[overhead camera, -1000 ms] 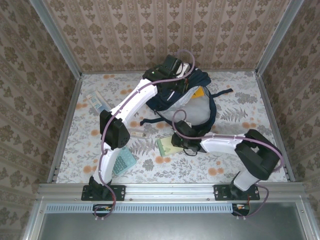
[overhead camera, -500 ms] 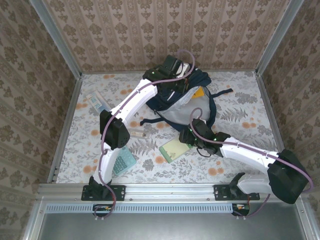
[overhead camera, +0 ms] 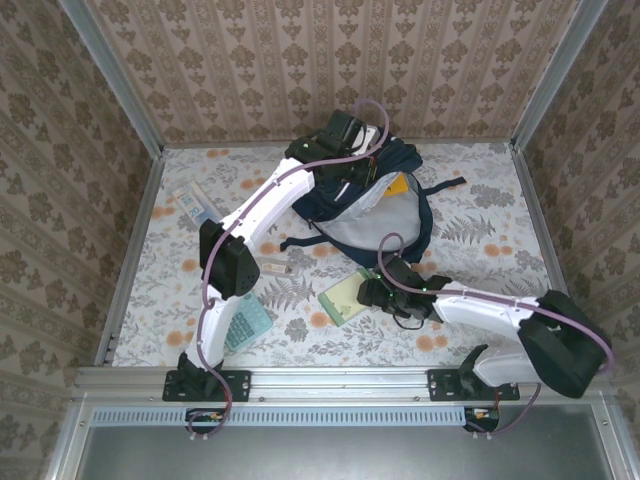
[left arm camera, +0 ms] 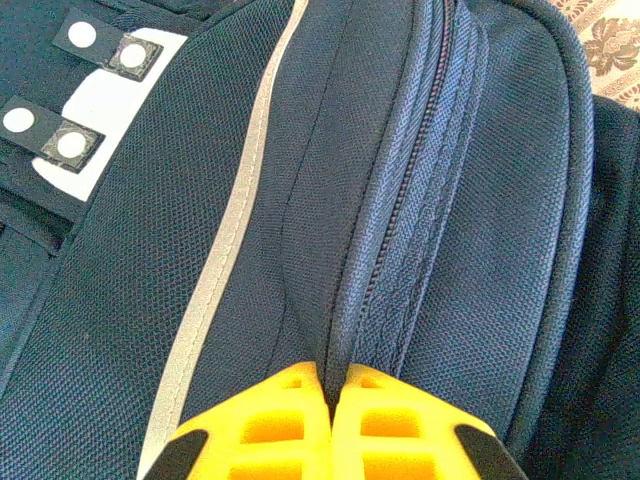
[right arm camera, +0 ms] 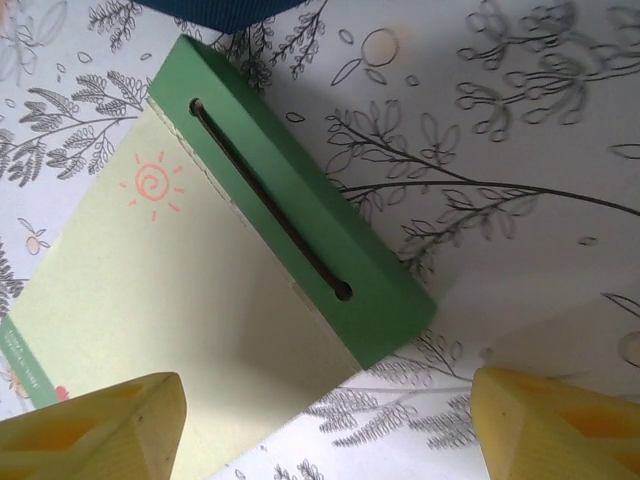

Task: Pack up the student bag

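Pickup stage, I'd say: the left gripper (left arm camera: 330, 400) is pinched on a zip-side fold of the student bag (overhead camera: 395, 222), which lies just beyond the green notepad (right arm camera: 200, 290), and the right gripper (right arm camera: 325, 415) hovers spread wide over that notepad, so next it must drop and nip the pad.

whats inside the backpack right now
Through the open mouth of the backpack show pale grey lining and a small orange patch. The left pincer grips the fabric at the zip; the arm and folded cloth hide anything deeper.
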Controlling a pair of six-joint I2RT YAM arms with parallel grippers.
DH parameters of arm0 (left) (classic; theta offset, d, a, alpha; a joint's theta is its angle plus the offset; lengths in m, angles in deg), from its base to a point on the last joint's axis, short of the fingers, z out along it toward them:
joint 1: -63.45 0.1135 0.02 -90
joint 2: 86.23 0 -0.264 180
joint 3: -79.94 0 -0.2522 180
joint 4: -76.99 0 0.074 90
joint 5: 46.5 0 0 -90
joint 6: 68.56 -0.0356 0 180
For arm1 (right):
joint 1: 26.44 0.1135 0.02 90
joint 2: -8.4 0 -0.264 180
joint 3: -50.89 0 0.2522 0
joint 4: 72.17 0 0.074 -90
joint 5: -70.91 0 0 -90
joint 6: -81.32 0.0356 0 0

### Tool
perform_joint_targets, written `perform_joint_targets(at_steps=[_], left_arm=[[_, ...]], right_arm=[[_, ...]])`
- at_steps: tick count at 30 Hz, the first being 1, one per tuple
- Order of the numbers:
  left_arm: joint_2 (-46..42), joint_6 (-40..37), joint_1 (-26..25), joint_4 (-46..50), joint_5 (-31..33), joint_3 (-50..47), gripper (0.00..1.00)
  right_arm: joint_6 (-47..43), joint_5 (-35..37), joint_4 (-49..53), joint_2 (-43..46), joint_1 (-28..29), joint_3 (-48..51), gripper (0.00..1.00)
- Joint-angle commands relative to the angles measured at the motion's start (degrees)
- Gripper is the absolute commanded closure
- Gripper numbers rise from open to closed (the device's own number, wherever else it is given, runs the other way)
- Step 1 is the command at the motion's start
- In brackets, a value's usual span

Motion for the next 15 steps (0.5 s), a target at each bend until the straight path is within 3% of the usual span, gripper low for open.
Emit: perform_joint_targets(at_steps=[1,15], left_arm=[[-3.91,0.85,1.17,-2.80,0.34,0.28,1.00],[-4.17,0.43,1.40,-2.19,0.39,0.15,1.00]], right_arm=[[0.04,-1.40,-3.13,-5.28,0.36,-4.14,0.23],[-8.31,-2.52,-1.47,-19.58,0.36,-23.39,0.22]])
